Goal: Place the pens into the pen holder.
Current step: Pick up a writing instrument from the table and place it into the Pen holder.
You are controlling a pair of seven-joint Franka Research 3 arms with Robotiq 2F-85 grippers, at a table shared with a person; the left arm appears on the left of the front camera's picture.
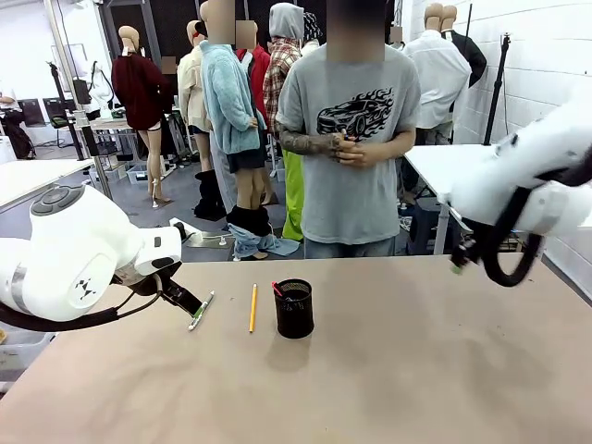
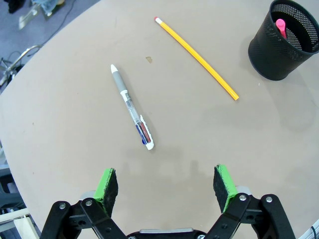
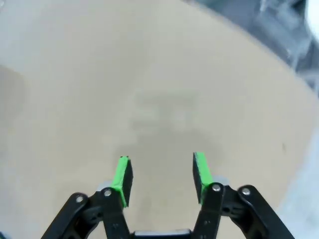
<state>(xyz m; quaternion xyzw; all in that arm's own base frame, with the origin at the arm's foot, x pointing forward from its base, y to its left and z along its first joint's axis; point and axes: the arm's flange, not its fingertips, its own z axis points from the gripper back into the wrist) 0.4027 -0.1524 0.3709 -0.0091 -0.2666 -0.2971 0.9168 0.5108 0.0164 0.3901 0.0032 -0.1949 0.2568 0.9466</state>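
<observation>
Left hand (image 2: 167, 184) spread empty; right hand (image 3: 160, 172) half-parted, empty; pen holder (image 2: 284, 47) half-hides pen (image 2: 280, 26).

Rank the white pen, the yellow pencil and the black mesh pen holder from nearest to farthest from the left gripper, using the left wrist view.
Measured from the open left gripper:
1. White pen, lying just ahead of the fingers, towards picture left.
2. Yellow pencil, beyond it, upper middle.
3. Pen holder, upper right corner, standing upright with a pink-ended pen inside.
</observation>
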